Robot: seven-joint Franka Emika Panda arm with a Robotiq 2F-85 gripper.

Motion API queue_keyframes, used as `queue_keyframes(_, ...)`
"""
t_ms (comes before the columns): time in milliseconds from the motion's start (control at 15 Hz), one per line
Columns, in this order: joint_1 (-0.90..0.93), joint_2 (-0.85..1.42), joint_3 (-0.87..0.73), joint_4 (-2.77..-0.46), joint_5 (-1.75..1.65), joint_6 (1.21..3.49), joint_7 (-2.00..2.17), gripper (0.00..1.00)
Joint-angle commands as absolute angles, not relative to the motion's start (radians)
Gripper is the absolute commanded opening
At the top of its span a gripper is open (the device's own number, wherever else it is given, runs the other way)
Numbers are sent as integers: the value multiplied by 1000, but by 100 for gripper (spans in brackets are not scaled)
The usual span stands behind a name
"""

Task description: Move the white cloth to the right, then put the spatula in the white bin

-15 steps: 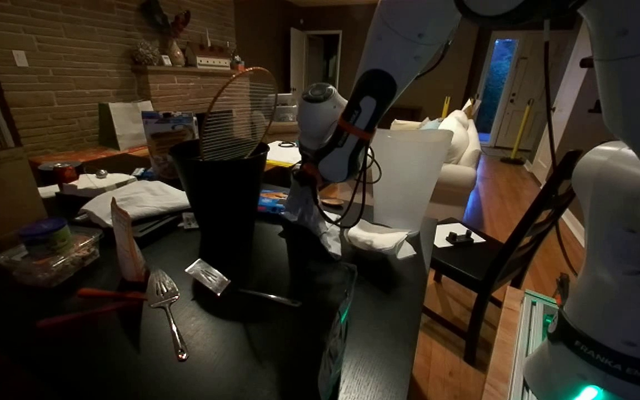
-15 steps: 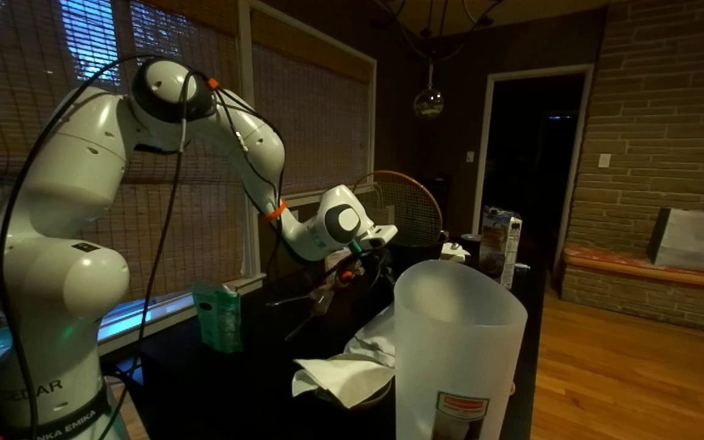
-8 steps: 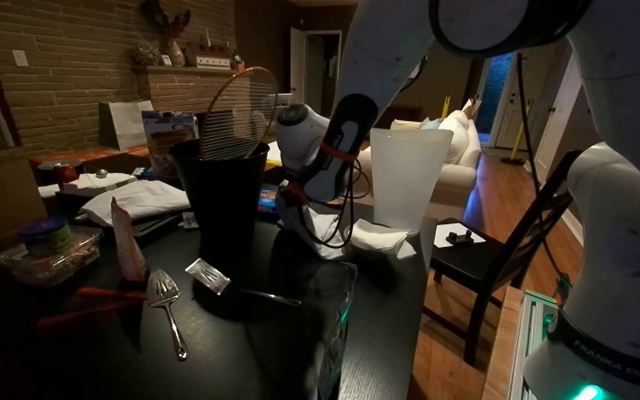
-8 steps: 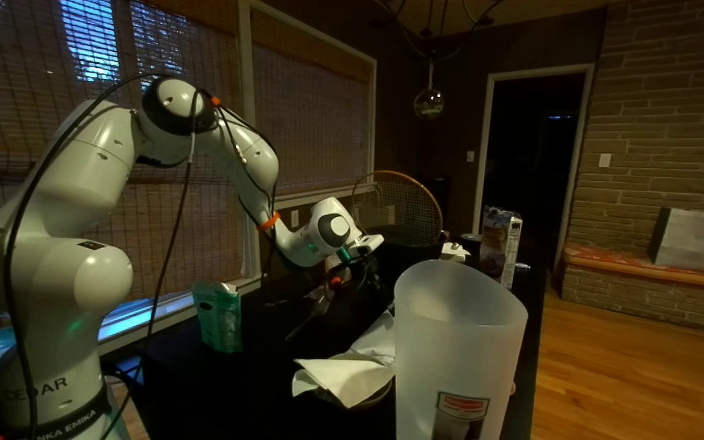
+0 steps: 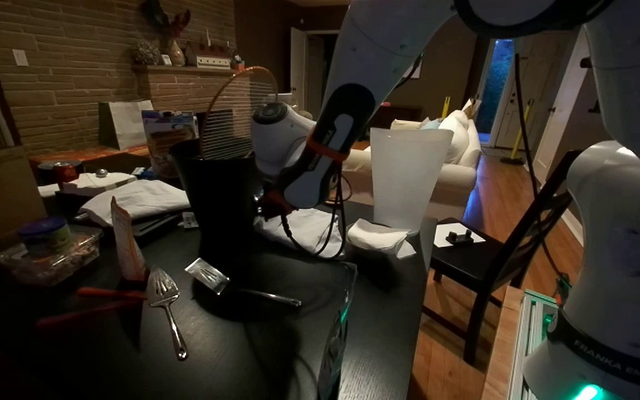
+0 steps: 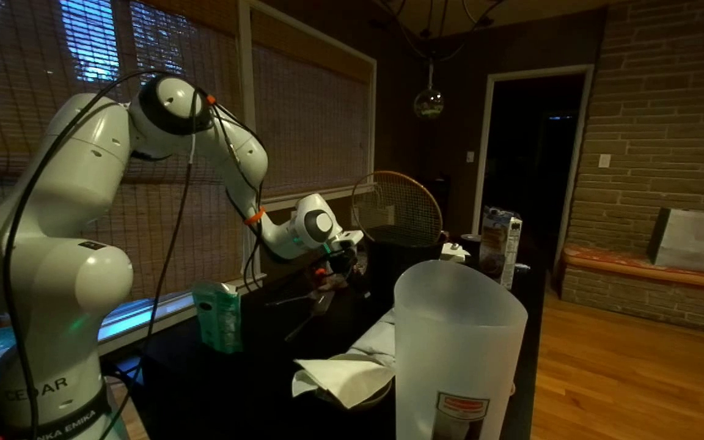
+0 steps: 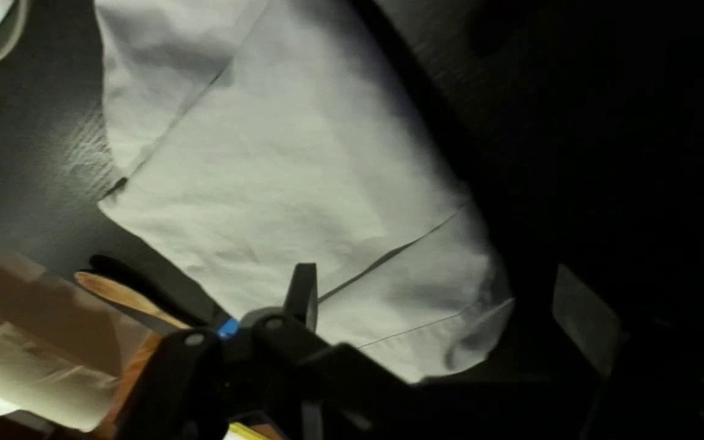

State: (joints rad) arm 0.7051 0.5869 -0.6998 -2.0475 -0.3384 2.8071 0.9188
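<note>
The white bin stands upright by the edge of the black table in both exterior views, tall and translucent, wider at the mouth, with a red-topped label on its wall. With twelve at the top of an exterior view, the white cloth lies on the table at eight o'clock from the bin. The wrist view shows it folded in flat layers, lightly creased, its rumpled, rounded corner at four o'clock. The gripper hangs above that end, its fingers set wide apart, part of the cloth showing between them. The spatula, shiny metal with a squarish slotted blade, lies between seven and eight o'clock from the cloth.

Around these, the arm reaches over the table. A black bin crowds the cloth at nine o'clock, a racket sticking out of it. A teal pouch stands between two and three o'clock from the arm's base. A bowl draped with a creased white sheet sits in the way near the cloth, at three o'clock. A slotted server lies between eight and nine o'clock from the spatula.
</note>
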Motion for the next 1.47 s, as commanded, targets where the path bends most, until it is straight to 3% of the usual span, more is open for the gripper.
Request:
queue_keyframes(0, 583, 477, -509, -2101, -326, 2828, 770, 100)
queue_keyframes(800, -78, 364, 250, -2204, -1, 2706, -16, 100)
queue_keyframes(1000, -19, 392, 191, -2138, 4, 2534, -69, 100)
queue_keyframes(1400, 114, 497, 53, -2043, -90, 2562, 102, 100)
